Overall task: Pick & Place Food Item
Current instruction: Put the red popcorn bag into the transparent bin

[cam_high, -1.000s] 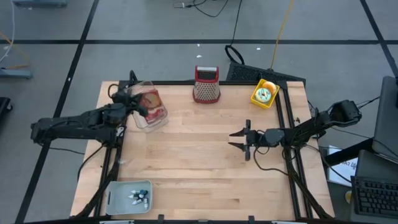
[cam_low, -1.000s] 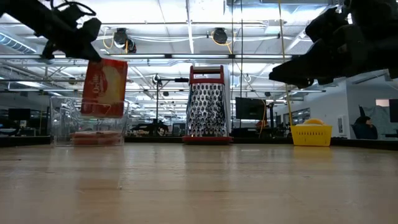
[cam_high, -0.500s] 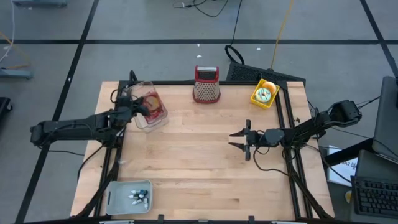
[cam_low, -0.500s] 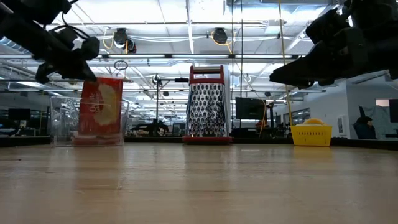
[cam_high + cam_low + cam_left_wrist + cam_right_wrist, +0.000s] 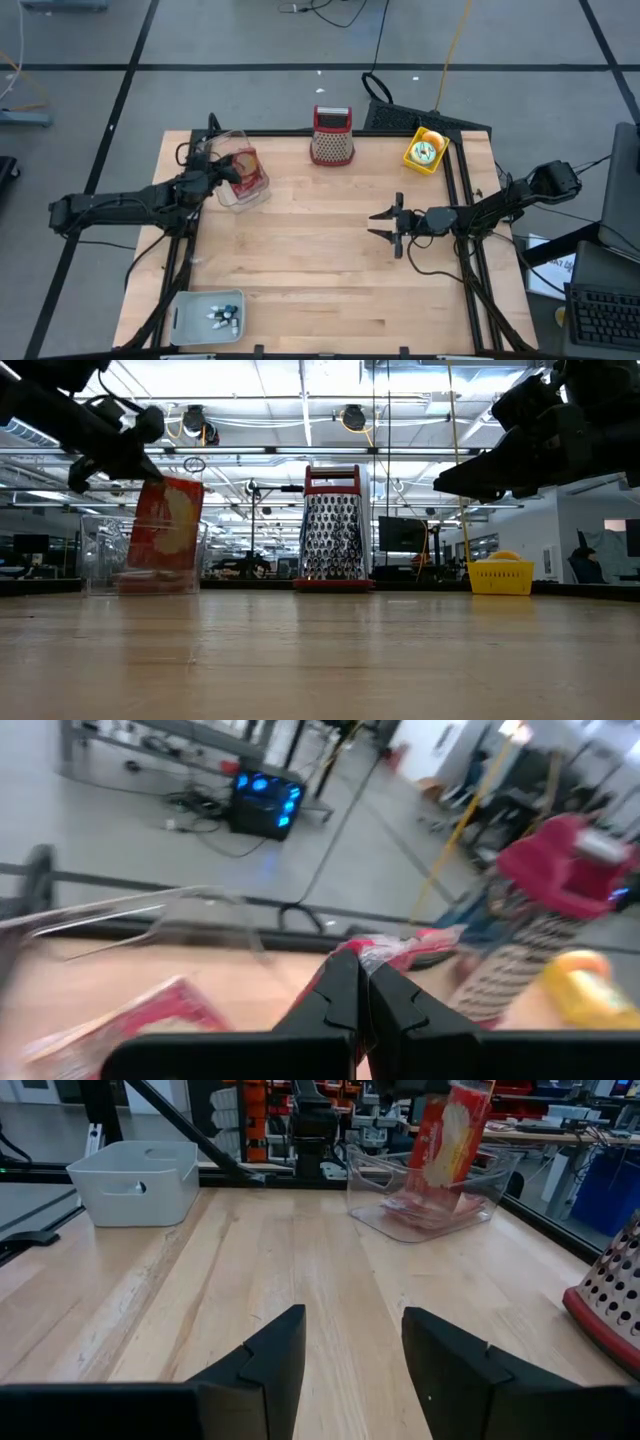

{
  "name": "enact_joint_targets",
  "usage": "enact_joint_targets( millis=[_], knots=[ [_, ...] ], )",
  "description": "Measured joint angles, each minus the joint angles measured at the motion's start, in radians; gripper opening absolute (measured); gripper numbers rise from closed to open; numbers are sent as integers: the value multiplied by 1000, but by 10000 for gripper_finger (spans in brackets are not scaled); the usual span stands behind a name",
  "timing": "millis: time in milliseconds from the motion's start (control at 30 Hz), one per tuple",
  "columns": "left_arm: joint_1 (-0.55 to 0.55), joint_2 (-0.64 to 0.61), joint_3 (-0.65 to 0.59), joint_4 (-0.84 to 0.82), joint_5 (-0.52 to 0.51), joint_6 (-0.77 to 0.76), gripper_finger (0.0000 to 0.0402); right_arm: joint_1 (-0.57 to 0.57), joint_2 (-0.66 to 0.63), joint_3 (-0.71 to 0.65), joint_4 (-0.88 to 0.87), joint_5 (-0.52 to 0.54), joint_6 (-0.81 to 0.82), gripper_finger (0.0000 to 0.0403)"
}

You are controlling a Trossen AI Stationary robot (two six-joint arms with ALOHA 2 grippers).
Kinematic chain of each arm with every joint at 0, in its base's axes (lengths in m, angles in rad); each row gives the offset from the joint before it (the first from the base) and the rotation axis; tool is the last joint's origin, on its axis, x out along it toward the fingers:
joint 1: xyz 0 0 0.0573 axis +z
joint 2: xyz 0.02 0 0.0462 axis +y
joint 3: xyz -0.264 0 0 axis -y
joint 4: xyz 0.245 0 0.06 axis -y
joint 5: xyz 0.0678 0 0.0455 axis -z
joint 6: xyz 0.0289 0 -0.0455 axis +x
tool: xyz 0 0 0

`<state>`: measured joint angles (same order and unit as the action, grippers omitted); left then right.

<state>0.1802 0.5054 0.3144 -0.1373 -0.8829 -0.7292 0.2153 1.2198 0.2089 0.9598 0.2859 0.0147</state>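
A red food packet (image 5: 165,525) stands tilted inside a clear plastic container (image 5: 228,190) at the table's far left, with my left gripper (image 5: 215,172) shut on its top. More red packets (image 5: 425,1208) lie on the container's floor. My right gripper (image 5: 388,226) hovers open over the table's right half, fingers pointing toward the left edge, with nothing between them. My left gripper pinches the packet's crimped top edge (image 5: 395,952) between its two shut fingers. It comes from the table's left side, nearly level and slanting slightly down. The packet hangs below the fingers, tilted, and its lower end (image 5: 440,1185) reaches down to the packets lying in the container.
A red-topped metal grater (image 5: 332,137) stands at the far edge's middle. A yellow basket (image 5: 424,150) holding a round thing sits at the far right. A white bin (image 5: 207,313) with small items is at the near left. Bare wood lies between the arms.
My left gripper has come down toward the container and rolled, still shut on the packet. The packet, which hung above the container, now stands lowered into it and leans over.
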Motion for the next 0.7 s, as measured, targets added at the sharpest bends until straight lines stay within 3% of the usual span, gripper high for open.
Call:
enact_joint_targets(
  millis=[133,467,700],
  knots=[
    [-23,-3,0,86,-3,20,0,0,0,0,0,0,0,157],
    [-156,-2,0,96,-46,-69,0,0,0,0,0,0,1,157],
    [-290,-2,0,-8,-139,-163,0,0,0,0,0,0,0,157]
  ],
)
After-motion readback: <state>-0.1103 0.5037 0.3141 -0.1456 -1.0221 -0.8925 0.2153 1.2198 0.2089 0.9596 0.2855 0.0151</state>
